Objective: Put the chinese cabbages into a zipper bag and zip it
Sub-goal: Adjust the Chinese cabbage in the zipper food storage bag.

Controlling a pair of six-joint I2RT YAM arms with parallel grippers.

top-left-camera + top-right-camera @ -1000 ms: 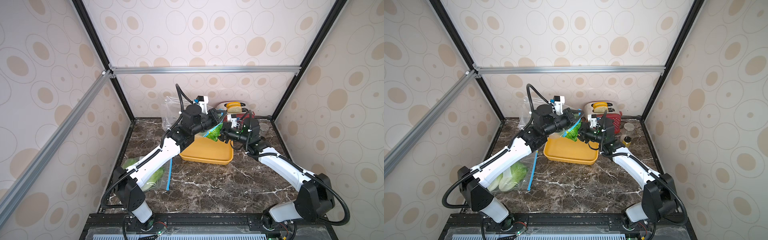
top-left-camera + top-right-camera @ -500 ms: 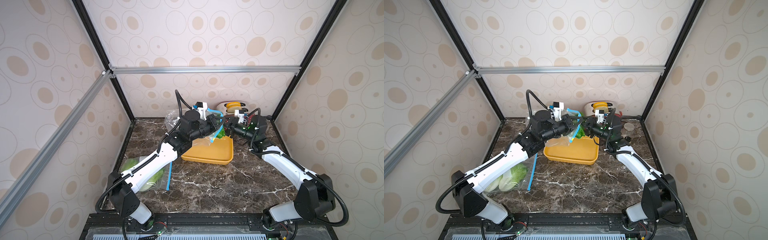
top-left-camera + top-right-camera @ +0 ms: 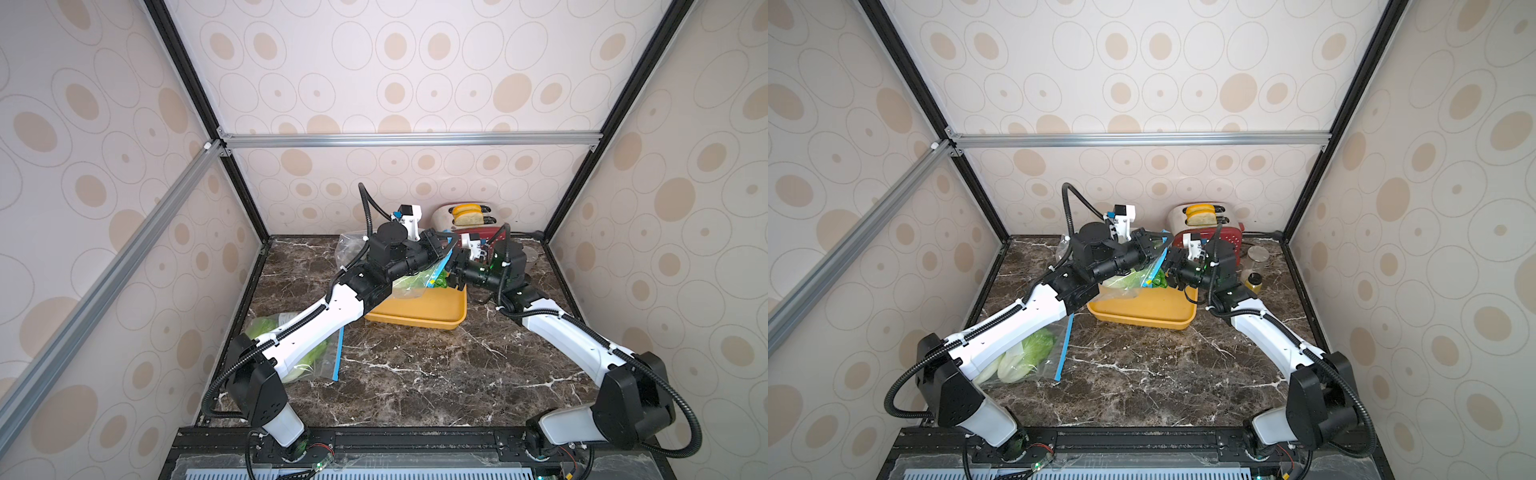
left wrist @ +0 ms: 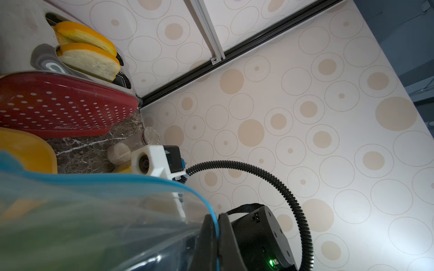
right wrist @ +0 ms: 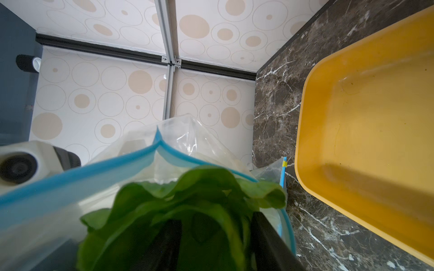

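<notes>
**Top views.** The left end effector holds the zipper bag over the yellow tray, and the right end effector meets it at the mouth. Since a second ago the left arm has reached slightly further across, and the bag now hides more of the tray's far side. The chinese cabbage sits at the blue rim, so insertion looks nearly complete, with zipping still to come. A second bag lies flat on the counter and holds chinese cabbages.

**Left wrist.** The left end effector is clenched on the blue rim.

**Right wrist.** Cabbage leaves lie between parted jaws. Whether they are gripped or released cannot be told. The visible part of the tray is bare.
</notes>
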